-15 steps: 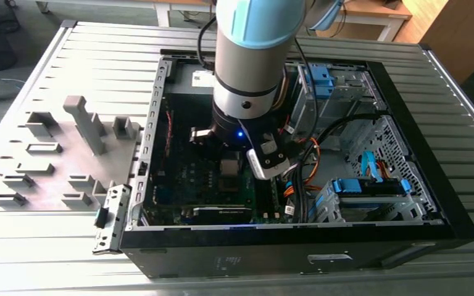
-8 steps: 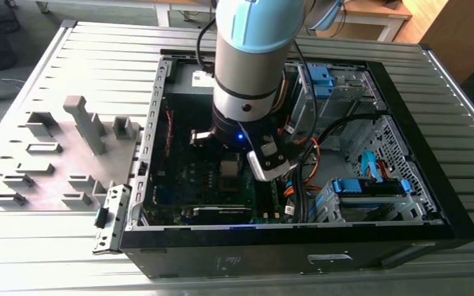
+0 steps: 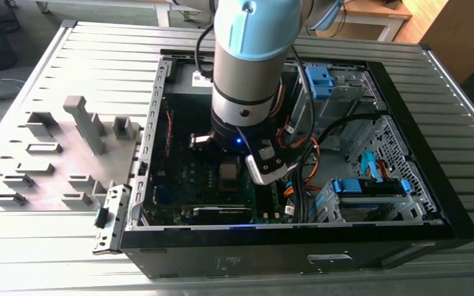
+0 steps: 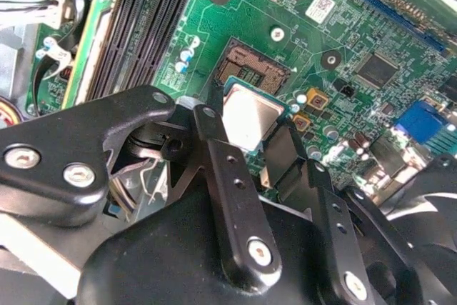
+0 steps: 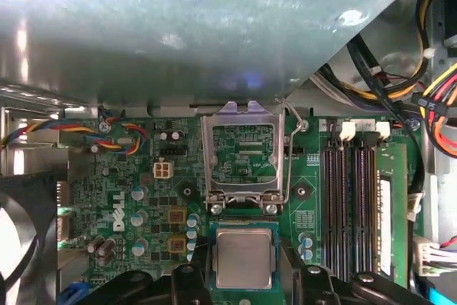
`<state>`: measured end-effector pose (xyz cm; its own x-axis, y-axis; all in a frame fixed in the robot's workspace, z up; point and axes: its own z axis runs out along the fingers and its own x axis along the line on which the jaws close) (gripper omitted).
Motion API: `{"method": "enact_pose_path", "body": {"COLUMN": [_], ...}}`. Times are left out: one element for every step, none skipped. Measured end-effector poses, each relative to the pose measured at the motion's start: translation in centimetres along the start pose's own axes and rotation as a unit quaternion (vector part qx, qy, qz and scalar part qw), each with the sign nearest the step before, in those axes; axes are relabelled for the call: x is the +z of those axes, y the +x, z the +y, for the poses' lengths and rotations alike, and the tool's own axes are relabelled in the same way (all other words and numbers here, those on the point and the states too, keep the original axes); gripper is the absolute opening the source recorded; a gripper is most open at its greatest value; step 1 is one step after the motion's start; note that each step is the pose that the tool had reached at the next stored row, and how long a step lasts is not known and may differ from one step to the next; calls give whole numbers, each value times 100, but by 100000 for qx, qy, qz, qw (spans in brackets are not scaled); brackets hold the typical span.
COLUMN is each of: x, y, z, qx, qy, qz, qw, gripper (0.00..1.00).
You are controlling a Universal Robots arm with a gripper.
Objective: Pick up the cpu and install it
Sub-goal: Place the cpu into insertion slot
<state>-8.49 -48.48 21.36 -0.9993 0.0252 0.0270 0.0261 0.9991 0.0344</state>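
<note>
- The end effector (image 5: 246, 276) grips the cpu (image 5: 244, 256), its fingers closed on two opposite edges.
- The cpu sits flat above the motherboard (image 4: 343, 26) inside the computer case (image 3: 434, 185), right by the open socket (image 4: 251, 69).

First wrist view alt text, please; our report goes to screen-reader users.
The pincer grips a square grey cpu by two opposite edges above a green motherboard. Beside it the socket's metal clamp frame lies flipped open, with black memory slots nearby.
</note>
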Motion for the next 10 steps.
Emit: {"method": "enact_pose_path", "body": {"x": [9, 17, 24, 28, 30, 33, 35, 35, 35, 35], "y": [1, 1, 1, 0, 0, 0, 0, 0, 0, 0], "z": [-3, -6, -8, -9, -9, -9, -9, -9, -9, -9], "qx": [2, 6, 5, 4, 1, 1, 2, 1, 1, 2], "qy": [1, -6, -10, -6, -3, -5, -6, -8, -7, -6], "qz": [1, -2, -5, -4, -3, -2, -3, -3, -3, -2], "qw": [100000, 100000, 100000, 100000, 100000, 100000, 100000, 100000, 100000, 100000], "gripper": [47, 47, 47, 47, 47, 47, 47, 47, 47, 47]}}
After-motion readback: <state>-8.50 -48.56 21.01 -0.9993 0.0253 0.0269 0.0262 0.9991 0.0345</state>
